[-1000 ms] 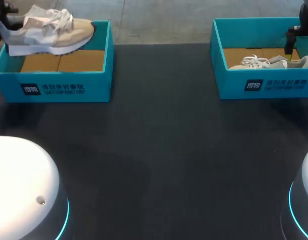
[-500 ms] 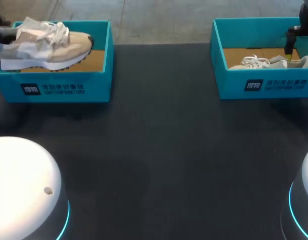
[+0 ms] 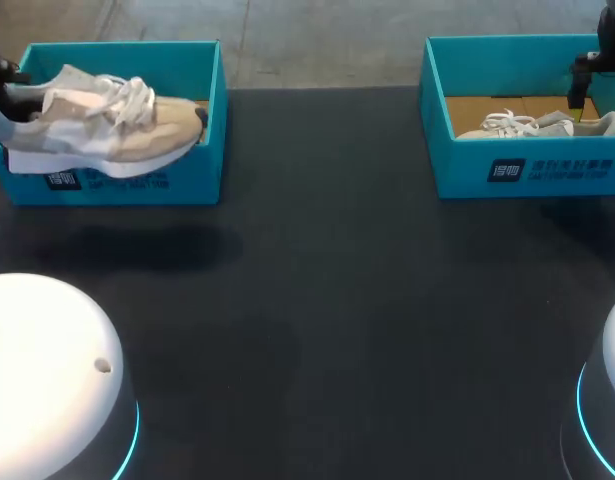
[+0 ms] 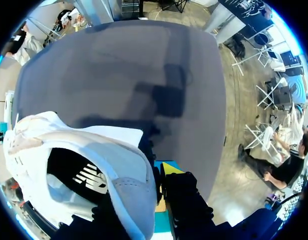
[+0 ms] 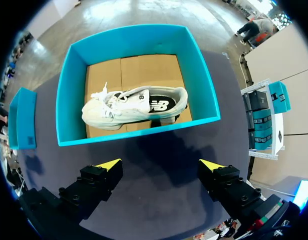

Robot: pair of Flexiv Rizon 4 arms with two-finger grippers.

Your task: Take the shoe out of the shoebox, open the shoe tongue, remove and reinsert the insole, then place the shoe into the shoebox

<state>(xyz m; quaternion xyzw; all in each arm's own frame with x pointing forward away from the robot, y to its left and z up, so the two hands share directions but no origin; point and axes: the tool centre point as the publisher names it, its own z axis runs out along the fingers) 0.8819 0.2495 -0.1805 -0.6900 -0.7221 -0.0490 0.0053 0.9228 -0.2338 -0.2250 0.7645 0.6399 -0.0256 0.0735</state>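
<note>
Head view | right shoebox [image 3: 457, 168]: grey shoe [image 3: 542, 125] | beige shoe [image 3: 117, 135] aloft by left shoebox [image 3: 127, 60]

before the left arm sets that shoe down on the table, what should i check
1. Grip: ok. The left gripper clamps the heel of the shoe.
2. Shoe clear of the left shoebox: probably ok. Its shadow falls on the table in front of the box.
3. Landing spot: ok. Only that shadow shows on the table there.
4. Sole facing down: ok, roughly level.
5. Right gripper out of the way: ok, open above the right shoebox.
6. Insole seated: cannot tell.
</note>
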